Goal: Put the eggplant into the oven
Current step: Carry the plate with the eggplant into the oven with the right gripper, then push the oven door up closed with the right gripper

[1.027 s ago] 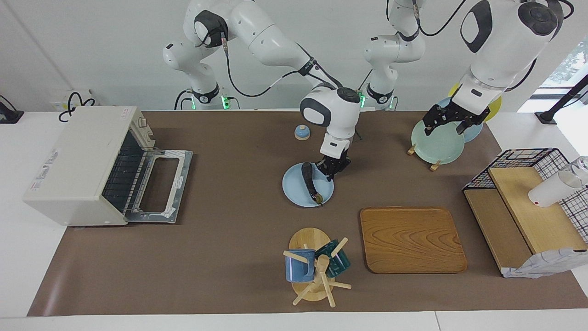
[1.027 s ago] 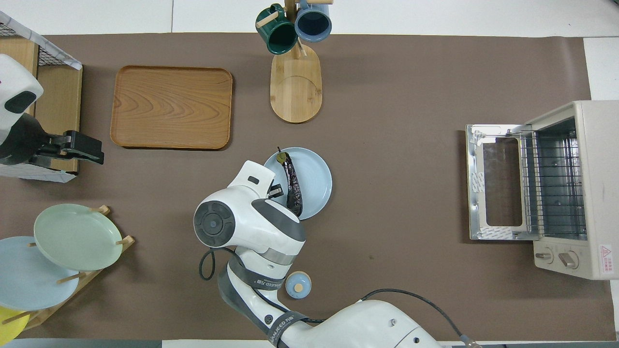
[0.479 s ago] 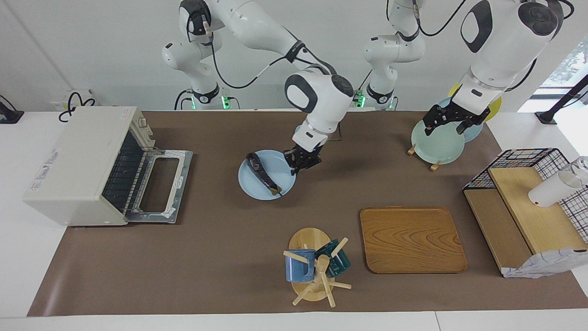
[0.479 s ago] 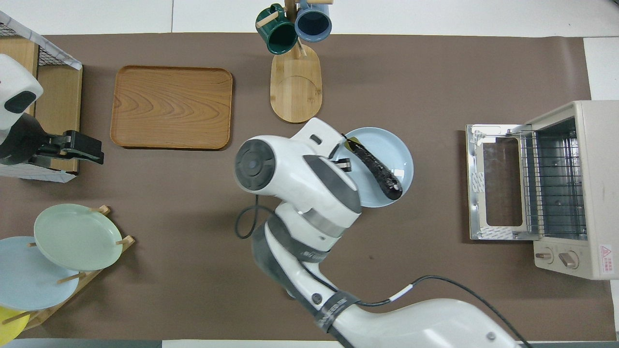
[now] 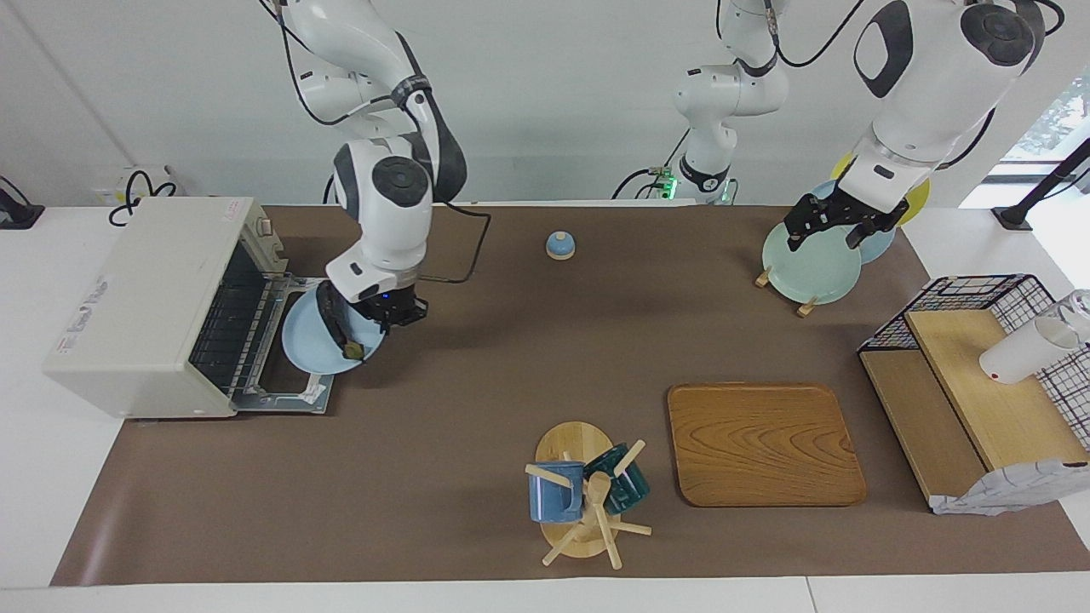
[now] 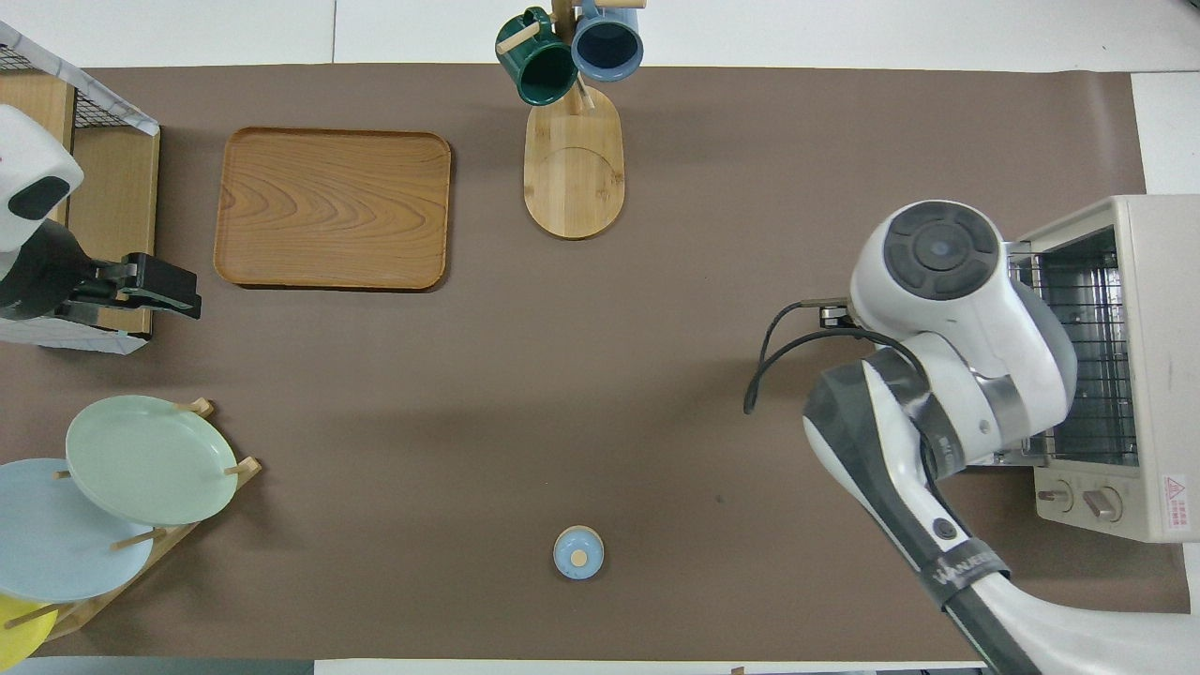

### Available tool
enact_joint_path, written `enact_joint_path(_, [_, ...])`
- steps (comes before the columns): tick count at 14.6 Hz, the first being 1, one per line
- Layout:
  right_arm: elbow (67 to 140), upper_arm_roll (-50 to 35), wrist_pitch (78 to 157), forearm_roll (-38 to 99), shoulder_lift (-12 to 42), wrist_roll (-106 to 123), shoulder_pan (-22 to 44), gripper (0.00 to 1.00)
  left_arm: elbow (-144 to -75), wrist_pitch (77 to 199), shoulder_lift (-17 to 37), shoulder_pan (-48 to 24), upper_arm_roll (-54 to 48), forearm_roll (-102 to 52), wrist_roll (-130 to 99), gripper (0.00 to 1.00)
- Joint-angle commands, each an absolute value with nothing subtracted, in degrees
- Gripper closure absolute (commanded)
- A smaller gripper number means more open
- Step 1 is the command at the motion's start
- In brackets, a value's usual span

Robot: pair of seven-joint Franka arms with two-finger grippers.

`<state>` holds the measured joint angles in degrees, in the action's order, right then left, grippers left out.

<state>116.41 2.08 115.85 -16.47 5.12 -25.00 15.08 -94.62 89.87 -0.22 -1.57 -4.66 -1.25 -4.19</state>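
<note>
right gripper: clamped on the rim of a light blue plate, holding it up in the air over the oven's lowered door; the fingertips are pinched on the plate edge that faces away from the oven.
light blue plate: tilted, its lower edge toward the oven mouth (whether it touches the door cannot be told).
eggplant: lying on the held plate, dark and slender, its green stem tip pointing away from the robots; it is outside the oven, just in front of the opening.
oven: at the right arm's end of the table, off-white, door dropped flat, wire rack visible inside and bare in the part that shows.
overhead note: the right arm's wrist covers the plate, the eggplant and most of the door there.
left gripper: jaws spread wide, holding nothing, hanging over the edge of the wire-and-wood rack (the arm waits).
pale green plate: propped in a wooden plate rack near the robots at the left arm's end, with a blue plate and a yellow one stacked in the same rack.
small blue lid: alone on the brown mat, near the robots, mid-table.
wooden tray: flat on the mat, farther from the robots than the plate rack.
mug tree: beside the tray, carrying a blue mug and a dark green mug.
wire-and-wood rack: at the left arm's end, a white cup lying on it.
</note>
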Motion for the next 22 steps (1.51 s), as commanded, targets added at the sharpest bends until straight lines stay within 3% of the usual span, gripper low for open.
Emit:
enact_joint_path(1, [122.1,1.1,117.5,-15.3,0.4,-19.8,11.3,1.0,-94.7,89.0,-0.5,-0.9,-4.9,-1.3,-3.4,0.0])
enact_joint_path(7, [125.8,1.1,117.9,-15.2,-1.9,-8.6,1.4,1.0,-94.7,89.0,-0.5,-0.9,-4.9,-1.3,-3.4,0.0])
enact_joint_path(10, [130.0,1.1,122.7,-15.1,-3.2,-7.2,0.6,1.0,-94.7,89.0,-0.5,-0.8,-4.9,-1.3,-3.4,0.0])
enact_joint_path(15, [130.4,1.3,125.2,-15.1,-2.9,-2.5,-2.9,1.0,-94.7,89.0,-0.5,-0.9,-4.9,-1.3,-3.4,0.0])
enact_joint_path(16, [130.3,1.2,125.1,-15.1,-2.8,-2.5,-2.8,0.7,-94.7,89.0,-0.5,-0.9,-4.9,-1.3,-3.4,0.0])
enact_joint_path(17, [129.8,1.1,124.5,-15.1,-2.6,-2.5,-2.7,0.47,-94.7,89.0,-0.5,-0.9,-4.9,-1.3,-3.4,0.0])
enact_joint_path(20, [125.0,-0.7,118.9,-11.4,-2.5,-2.5,-0.9,0.36,-94.7,89.0,-0.5,-0.9,-4.9,-1.3,-3.4,0.0])
enact_joint_path(21, [123.0,-0.7,117.1,-9.7,-1.9,-2.9,0.3,0.37,-94.7,89.0,-0.5,-0.9,-4.9,-1.3,-3.4,0.0])
enact_joint_path(22, [122.4,-0.7,117.3,-7.6,-1.3,-3.2,1.5,0.45,-94.7,89.0,-0.5,-0.9,-4.9,-1.3,-3.4,0.0])
